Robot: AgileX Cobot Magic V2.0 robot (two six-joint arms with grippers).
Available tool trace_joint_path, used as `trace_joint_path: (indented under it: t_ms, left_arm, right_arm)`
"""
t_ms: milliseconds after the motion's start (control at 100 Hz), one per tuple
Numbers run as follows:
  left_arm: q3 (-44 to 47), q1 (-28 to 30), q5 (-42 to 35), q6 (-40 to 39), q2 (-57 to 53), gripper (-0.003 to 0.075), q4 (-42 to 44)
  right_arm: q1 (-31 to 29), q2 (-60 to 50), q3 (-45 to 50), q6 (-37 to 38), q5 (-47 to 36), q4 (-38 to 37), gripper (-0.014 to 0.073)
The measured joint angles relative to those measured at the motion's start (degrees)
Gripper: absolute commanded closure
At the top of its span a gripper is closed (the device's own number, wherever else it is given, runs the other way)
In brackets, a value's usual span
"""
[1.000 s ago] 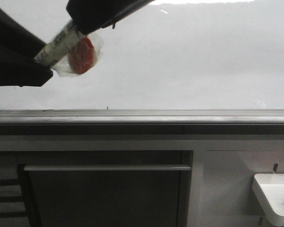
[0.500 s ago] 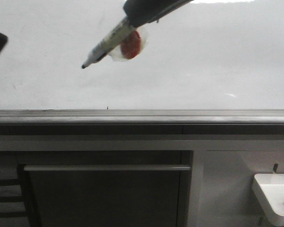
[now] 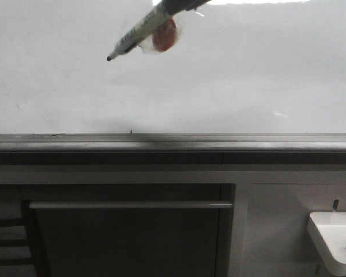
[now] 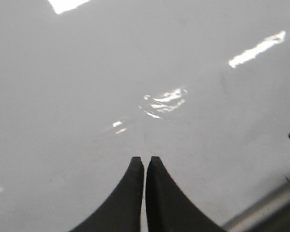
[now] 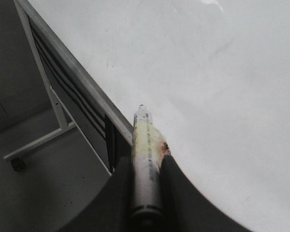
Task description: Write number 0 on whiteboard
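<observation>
Front view: right gripper (image 3: 172, 7) comes in at the top edge, clamped on the marker pen (image 3: 139, 32). Pen's long axis runs diagonally, cap end up in the jaws, tip (image 3: 109, 59) pointing down and toward the robot's left, ahead of the gripper. A red item in clear wrap (image 3: 164, 34) rides just beside the pen barrel, below the jaws. Whiteboard (image 3: 248, 86) fills the view behind and below the tip; grey edge rail (image 3: 173, 138) well below the pen. Tip looks off the surface, w/ a faint shadow under it, but can't tell the gap for sure. No number 0 on the board yet; only a tiny speck near the rail. Small white tray (image 3: 334, 242) w/ a red thing sits far lower right, not involved.

Left wrist view: left gripper (image 4: 145, 162) w/ fingers pressed together, nothing between them, over bare glossy whiteboard. Only the pen's black tip shows at the right edge, no drawn loop here. Rail corner shows off to one side.

Right wrist view: fingers (image 5: 174, 188) grip the pen barrel (image 5: 146, 159) either side; pen sticks straight out ahead of the jaws, tip toward the board edge/rail (image 5: 77, 77), board surface spreading on one side.

Judgement: right arm is the writing arm, left is idle. Key relation = board lies straight ahead of the tip along the pen axis, so next move is prob. pushing the tip onto the surface before tracing the loop. Writing not started.
</observation>
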Motion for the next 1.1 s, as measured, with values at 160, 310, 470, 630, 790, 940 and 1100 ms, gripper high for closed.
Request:
trace_joint_path:
  t_ms: [160, 310, 470, 630, 790, 940, 1100]
  left_arm:
    - [0.0, 6.1, -4.3, -0.8, 3.1, 0.0741, -3.3]
    - [0.0, 6.8, -4.7, -0.9, 5.9, 0.0741, -4.4]
    - [0.0, 6.8, -6.3, -1.0, 7.7, 0.0741, -4.5]
    - [0.0, 6.8, -7.4, -1.0, 7.8, 0.0741, -4.5]
    - [0.0, 6.8, -8.8, -1.0, 7.9, 0.0741, -4.5]
    - [0.0, 6.8, -8.9, -1.0, 7.9, 0.0741, -4.5]
    - [0.0, 6.8, -8.9, -1.0, 7.9, 0.0741, -4.5]
  right_arm:
    - [-0.1, 2.4, -0.5, 0.0, 0.0, 0.2, 0.066]
    - [-0.1, 3.6, -0.6, 0.0, -1.0, 0.2, 0.066]
    - [-1.7, 4.5, -3.2, 0.0, 0.2, 0.2, 0.066]
    - [-4.1, 6.8, -7.0, 0.0, 2.3, 0.2, 0.066]
    - [-4.3, 10.1, -10.9, 0.0, 4.4, 0.2, 0.066]
    - [-4.3, 13.0, -13.6, 0.0, 5.2, 0.2, 0.066]
    - [-5.0, 15.4, -16.9, 0.0, 5.9, 0.2, 0.066]
